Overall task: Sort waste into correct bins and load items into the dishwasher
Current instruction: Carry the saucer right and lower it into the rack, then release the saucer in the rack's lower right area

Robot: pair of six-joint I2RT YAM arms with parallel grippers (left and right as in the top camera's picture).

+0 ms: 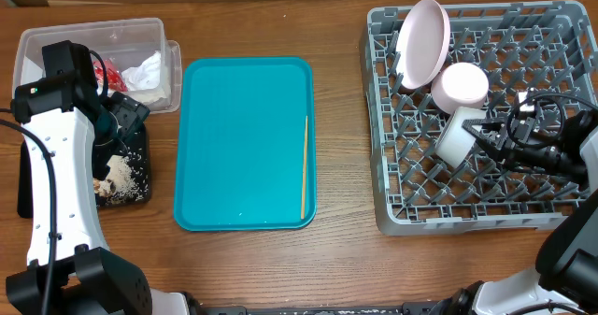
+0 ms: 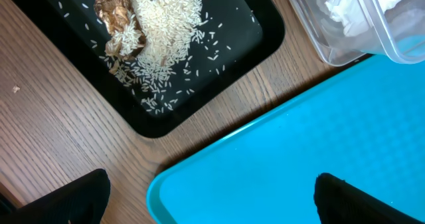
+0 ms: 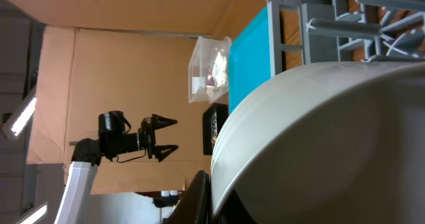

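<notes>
White cup (image 1: 456, 139) lies on its side in the grey dish rack (image 1: 392, 217), its long axis diagonal, the right gripper (image 1: 481, 131) clamped on its upper end. A pink plate (image 1: 420, 42) and a pink cup (image 1: 464, 84) crowd just behind. The left gripper (image 1: 129, 117) hangs with fingers apart above a black tray (image 1: 135, 192).

It looks like a robot lab staged as a kitchen: cardboard walls (image 3: 133, 78) enclose a wooden table (image 1: 346, 259) holding a dish rack (image 1: 439, 223), a teal tray (image 1: 243, 137) and a clear bin (image 1: 140, 25).
</notes>
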